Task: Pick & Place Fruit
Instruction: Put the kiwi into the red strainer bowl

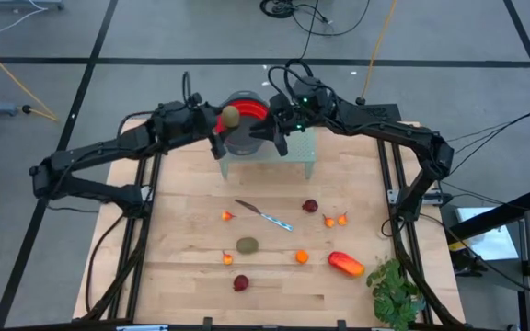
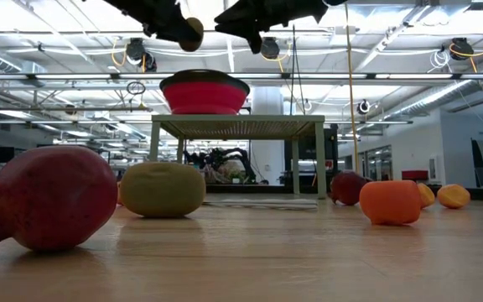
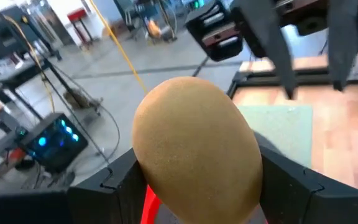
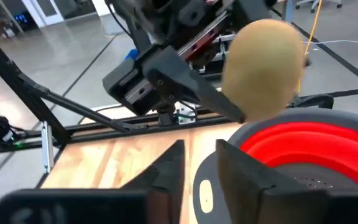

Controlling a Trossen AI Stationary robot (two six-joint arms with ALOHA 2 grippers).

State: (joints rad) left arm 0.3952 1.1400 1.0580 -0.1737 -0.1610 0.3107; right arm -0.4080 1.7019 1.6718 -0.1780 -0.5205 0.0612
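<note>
Risk: olive-brown fruit (image 1: 231, 116) clamped in my left gripper (image 1: 225, 122) above red bowl (image 1: 249, 110) rim; off-centre drop bounces out. Right gripper (image 1: 279, 130) beside bowl, empty, fingers narrowly apart.

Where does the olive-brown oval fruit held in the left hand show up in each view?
High view: olive-brown oval in the left hand, at the red bowl's left rim.
Low view: top edge, above the bowl on the small stand.
Left wrist view: fills the centre, between the fingers.
Right wrist view: upper right, above the bowl.
Shared landmark: the red bowl.
</note>
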